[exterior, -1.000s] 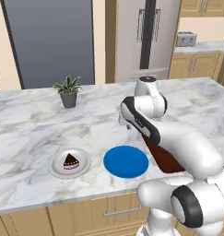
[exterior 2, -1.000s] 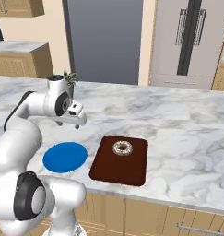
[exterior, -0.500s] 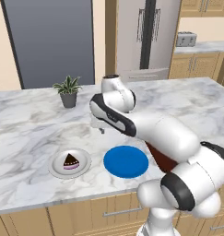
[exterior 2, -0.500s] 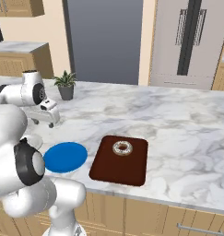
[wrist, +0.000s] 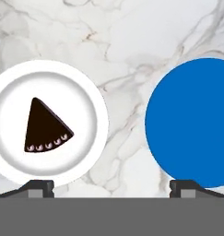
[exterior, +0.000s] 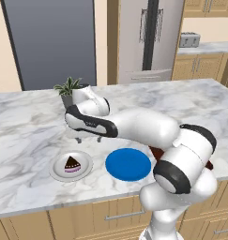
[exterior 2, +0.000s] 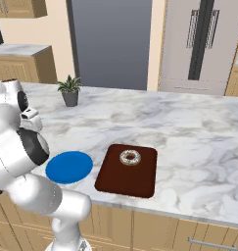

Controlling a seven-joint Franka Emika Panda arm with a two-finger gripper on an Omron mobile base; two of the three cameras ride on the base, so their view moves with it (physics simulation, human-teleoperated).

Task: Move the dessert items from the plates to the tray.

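Note:
The dark chocolate cake wedge (wrist: 45, 126) lies on the grey-white plate (wrist: 88, 87), also seen as cake wedge (exterior: 72, 163) on plate (exterior: 57, 169) near the counter's front. The blue plate (exterior: 128, 164) (wrist: 191, 122) beside it is bare. My gripper (exterior: 88, 139) (wrist: 111, 188) hangs above the counter between and just behind the two plates, open, with nothing between its fingertips (wrist: 38, 186). The iced ring donut (exterior 2: 130, 157) rests on the reddish-brown tray (exterior 2: 125, 179), right of the blue plate (exterior 2: 69, 166). In the left base view my arm hides most of the tray (exterior: 154, 151).
A small potted plant (exterior: 67, 88) (exterior 2: 69, 90) stands at the back of the marble island (exterior: 26, 136). A refrigerator (exterior: 150, 40) and wooden cabinets line the far wall. A toaster (exterior: 189, 40) sits on the back counter.
The arm has swung left from just behind the blue plate to between the two plates. The donut, cake and plates have not moved.

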